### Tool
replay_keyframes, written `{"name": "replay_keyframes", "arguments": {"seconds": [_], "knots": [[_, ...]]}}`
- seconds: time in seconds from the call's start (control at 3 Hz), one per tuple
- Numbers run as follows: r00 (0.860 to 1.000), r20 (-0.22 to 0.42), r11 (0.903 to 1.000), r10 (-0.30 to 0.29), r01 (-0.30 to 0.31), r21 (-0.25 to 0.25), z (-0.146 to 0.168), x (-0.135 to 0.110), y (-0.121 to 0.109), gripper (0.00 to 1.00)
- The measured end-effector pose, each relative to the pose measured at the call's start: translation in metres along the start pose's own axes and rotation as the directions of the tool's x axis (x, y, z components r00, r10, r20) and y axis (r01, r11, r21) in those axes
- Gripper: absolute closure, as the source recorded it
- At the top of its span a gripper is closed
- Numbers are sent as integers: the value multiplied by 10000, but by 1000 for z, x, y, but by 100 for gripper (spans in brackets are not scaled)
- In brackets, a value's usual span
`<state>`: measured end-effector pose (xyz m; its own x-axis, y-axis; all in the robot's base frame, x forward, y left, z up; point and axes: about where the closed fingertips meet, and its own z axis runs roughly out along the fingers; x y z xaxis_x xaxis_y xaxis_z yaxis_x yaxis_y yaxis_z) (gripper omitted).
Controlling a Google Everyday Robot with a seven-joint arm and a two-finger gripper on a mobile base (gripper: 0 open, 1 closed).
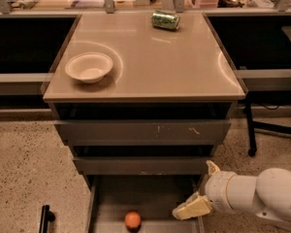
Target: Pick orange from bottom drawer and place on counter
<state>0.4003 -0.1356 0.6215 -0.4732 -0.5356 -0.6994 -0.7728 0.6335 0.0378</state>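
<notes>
Orange (132,220) on the plain grey floor of the pulled-out bottom drawer (153,198), below the front edge of the worktop (169,67) and a little left of its middle, resting alone and touched by nothing. Gripper (194,190) down at drawer height under the front-right corner of the worktop, over the right side of the bottom drawer and to the right of the orange, near it but clearly apart. Jaws spread and holding nothing: one pale yellowish finger (193,208) slanting down and left toward the fruit, the other showing only as a small tip (212,168) higher up by the drawer above. Behind them a thick white arm (252,196) reaching in from the lower right. Above the bottom drawer, two wider grey drawers, the upper one (143,131) with scratch marks on its front, the lower one (140,165) just beneath it, both set slightly forward of the cabinet body. On the glossy tan worktop, a white bowl (88,67) upright near the left edge, toward the front-left corner, and a green can (165,20) on its side close to the far edge, slightly right of the middle, well apart from the bowl. Speckled floor (24,169) around the cabinet; at the lower left a short dark upright piece (44,217), possibly a handle, too dim to identify.
</notes>
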Motion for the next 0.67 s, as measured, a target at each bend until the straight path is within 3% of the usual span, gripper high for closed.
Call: {"name": "replay_keyframes", "arguments": {"seconds": [0.33, 0.67], "knots": [[9958, 874, 9990, 285, -314, 322, 36, 11, -15, 0], [9921, 982, 9969, 780, -773, -112, 61, 31, -7, 0]]}}
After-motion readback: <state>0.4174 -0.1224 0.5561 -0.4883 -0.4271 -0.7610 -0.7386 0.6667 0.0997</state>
